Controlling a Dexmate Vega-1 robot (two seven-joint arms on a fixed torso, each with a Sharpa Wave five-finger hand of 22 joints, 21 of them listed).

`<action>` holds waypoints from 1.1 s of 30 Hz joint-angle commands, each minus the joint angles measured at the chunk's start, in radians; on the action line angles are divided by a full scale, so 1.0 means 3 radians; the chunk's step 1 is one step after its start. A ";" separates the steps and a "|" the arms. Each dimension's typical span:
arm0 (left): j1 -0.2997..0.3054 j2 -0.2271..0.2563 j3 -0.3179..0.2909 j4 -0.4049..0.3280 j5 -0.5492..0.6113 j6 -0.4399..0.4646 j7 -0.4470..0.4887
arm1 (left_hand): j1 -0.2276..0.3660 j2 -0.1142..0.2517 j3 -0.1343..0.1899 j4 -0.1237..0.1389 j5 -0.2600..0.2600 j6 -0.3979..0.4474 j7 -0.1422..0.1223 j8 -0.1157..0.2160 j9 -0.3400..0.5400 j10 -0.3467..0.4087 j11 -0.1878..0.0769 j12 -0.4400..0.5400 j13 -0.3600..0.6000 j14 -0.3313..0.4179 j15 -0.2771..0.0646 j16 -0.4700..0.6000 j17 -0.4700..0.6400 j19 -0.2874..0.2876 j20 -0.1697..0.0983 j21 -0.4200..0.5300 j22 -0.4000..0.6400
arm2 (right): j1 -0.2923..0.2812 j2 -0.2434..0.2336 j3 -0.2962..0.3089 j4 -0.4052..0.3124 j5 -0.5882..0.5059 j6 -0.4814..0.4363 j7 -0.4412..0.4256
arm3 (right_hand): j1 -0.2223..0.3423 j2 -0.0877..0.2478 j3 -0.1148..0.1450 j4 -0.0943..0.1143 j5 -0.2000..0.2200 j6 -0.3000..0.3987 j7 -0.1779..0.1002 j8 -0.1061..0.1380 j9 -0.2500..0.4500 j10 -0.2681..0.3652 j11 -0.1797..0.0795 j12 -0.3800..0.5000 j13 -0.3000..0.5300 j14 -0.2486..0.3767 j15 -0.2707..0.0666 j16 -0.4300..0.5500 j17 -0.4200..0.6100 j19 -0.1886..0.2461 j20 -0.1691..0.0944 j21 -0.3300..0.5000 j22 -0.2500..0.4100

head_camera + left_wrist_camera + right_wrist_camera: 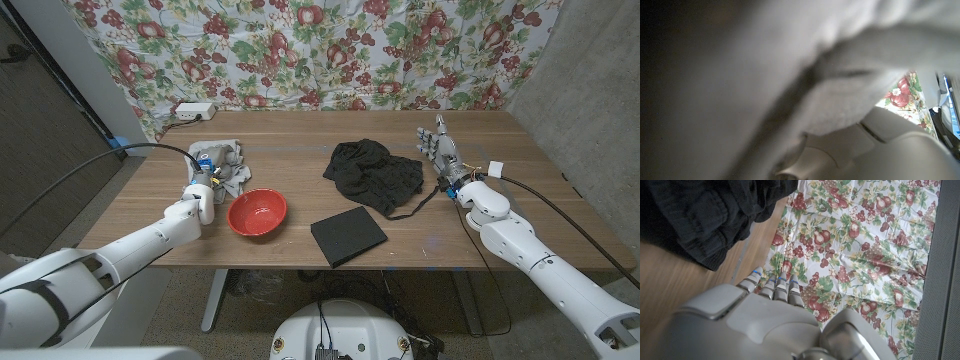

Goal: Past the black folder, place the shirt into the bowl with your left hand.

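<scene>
The robot's left hand [205, 186] grips a crumpled grey cloth shirt [228, 166] beside the round red bowl [257, 212]; its right hand [443, 155] stands open near a black garment [375, 175] on the wooden tabletop [300, 135].

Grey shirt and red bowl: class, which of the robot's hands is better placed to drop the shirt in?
Left. The left hand already touches the grey shirt beside the red bowl; the right hand is across the table.

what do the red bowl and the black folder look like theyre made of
Red bowl: probably plastic, glossy, with light glints on its inside. Black folder: flat with a matte, even surface and no shine, maybe card or plastic; the head view leaves that open.
</scene>
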 commanded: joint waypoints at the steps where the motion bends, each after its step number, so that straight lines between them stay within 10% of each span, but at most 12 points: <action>1: 0.0007 -0.0028 0.0003 -0.0002 -0.0001 -0.0023 0.0068 | 0.0297 0.0177 -0.0007 -0.0016 0.0064 -0.0054 0.0008 0.0220 0.0324 -0.0032 -0.0014 0.0190 0.0767 0.0273 -0.0597 0.0134 0.1111 0.0002 -0.0456 0.0171 0.0042 | -0.0048 -0.0021 0.0031 -0.0026 0.0022 0.0014 -0.0014 | 0.0000 0.0007 0.0005 -0.0016 -0.0007 0.0027 0.0001 -0.0012 0.0010 0.0024 -0.0016 0.0011 0.0016 0.0011 -0.0006 0.0009 0.0011 -0.0021 0.0013 -0.0014 0.0011; 11: 0.0029 -0.0021 -0.0012 -0.0055 -0.0007 0.0003 0.0076 | 0.0685 0.0244 0.0033 -0.0033 0.0165 -0.0034 0.0023 0.0582 0.0818 -0.0007 -0.0002 0.0438 0.1212 0.0337 -0.0597 0.0163 0.1471 -0.0284 -0.0436 0.0657 0.0304 | -0.0068 -0.0011 0.0043 -0.0011 0.0046 0.0034 -0.0004 | 0.0000 0.0007 0.0005 -0.0016 -0.0006 0.0029 0.0004 -0.0012 0.0010 0.0025 -0.0014 0.0011 0.0016 0.0009 -0.0007 0.0008 0.0011 -0.0021 0.0015 -0.0015 0.0011; 18: 0.0029 0.0001 -0.0012 -0.0104 0.0029 0.0015 0.0074 | 0.0687 0.0245 0.0034 -0.0033 0.0165 -0.0033 0.0021 0.0584 0.0819 -0.0008 -0.0002 0.0438 0.1213 0.0339 -0.0596 0.0163 0.1471 -0.0286 -0.0435 0.0658 0.0305 | -0.0066 0.0009 0.0048 0.0028 0.0045 0.0079 0.0003 | 0.0000 0.0007 0.0006 -0.0016 -0.0007 0.0029 0.0007 -0.0012 0.0010 0.0026 -0.0013 0.0010 0.0016 0.0008 -0.0005 0.0008 0.0011 -0.0022 0.0013 -0.0015 0.0011; 19: 0.0027 -0.0002 -0.0013 -0.0101 0.0035 0.0018 0.0087 | 0.0775 0.0109 0.0147 0.0025 0.0531 0.0220 0.0030 0.0862 0.0872 0.0061 0.0022 0.0675 0.1182 0.0282 -0.0491 0.0430 0.1359 -0.0308 -0.0467 0.0843 0.0567 | -0.0066 0.0009 0.0046 0.0032 0.0046 0.0081 0.0008 | -0.0001 0.0007 0.0006 -0.0016 -0.0007 0.0028 0.0004 -0.0013 0.0010 0.0026 -0.0012 0.0010 0.0016 0.0009 -0.0005 0.0008 0.0011 -0.0021 0.0012 -0.0015 0.0011; 23: 0.0015 -0.0012 -0.0012 -0.0083 0.0043 -0.0006 0.0100 | 0.0808 0.0142 0.0140 0.0000 0.0561 0.0292 0.0051 0.1025 0.1062 0.0048 0.0004 0.0774 0.1341 0.0230 -0.0441 0.0455 0.1455 -0.0345 -0.0502 0.1010 0.0686 | -0.0077 0.0012 0.0047 0.0030 0.0047 0.0087 0.0003 | -0.0001 0.0006 0.0006 -0.0016 -0.0007 0.0027 0.0003 -0.0014 0.0010 0.0025 -0.0014 0.0010 0.0016 0.0009 -0.0004 0.0008 0.0011 -0.0022 0.0011 -0.0015 0.0011; 32: 0.0015 -0.0018 -0.0025 -0.0087 0.0043 -0.0046 0.0147 | 0.0808 0.0142 0.0141 0.0000 0.0562 0.0302 0.0050 0.1032 0.1066 0.0048 0.0004 0.0776 0.1345 0.0230 -0.0439 0.0455 0.1456 -0.0345 -0.0502 0.1014 0.0688 | -0.0073 0.0008 0.0050 0.0024 0.0047 0.0074 -0.0004 | -0.0001 0.0007 0.0007 -0.0016 -0.0007 0.0025 0.0000 -0.0015 0.0010 0.0029 -0.0009 0.0011 0.0016 0.0008 -0.0004 0.0008 0.0011 -0.0020 0.0010 -0.0014 0.0011; 33: 0.0015 -0.0013 -0.0026 -0.0091 0.0046 -0.0057 0.0152 | 0.0768 -0.0097 0.0485 0.0080 0.1131 0.0234 0.0045 0.1324 0.0982 -0.0097 0.0015 0.1270 0.1108 0.0027 -0.0403 0.1200 0.0886 -0.0334 -0.0555 0.1235 0.1116 | -0.0069 0.0008 0.0047 0.0026 0.0046 0.0070 -0.0001 | -0.0001 0.0008 0.0007 -0.0016 -0.0007 0.0025 0.0002 -0.0015 0.0010 0.0029 -0.0010 0.0011 0.0016 0.0007 -0.0004 0.0007 0.0011 -0.0019 0.0010 -0.0014 0.0011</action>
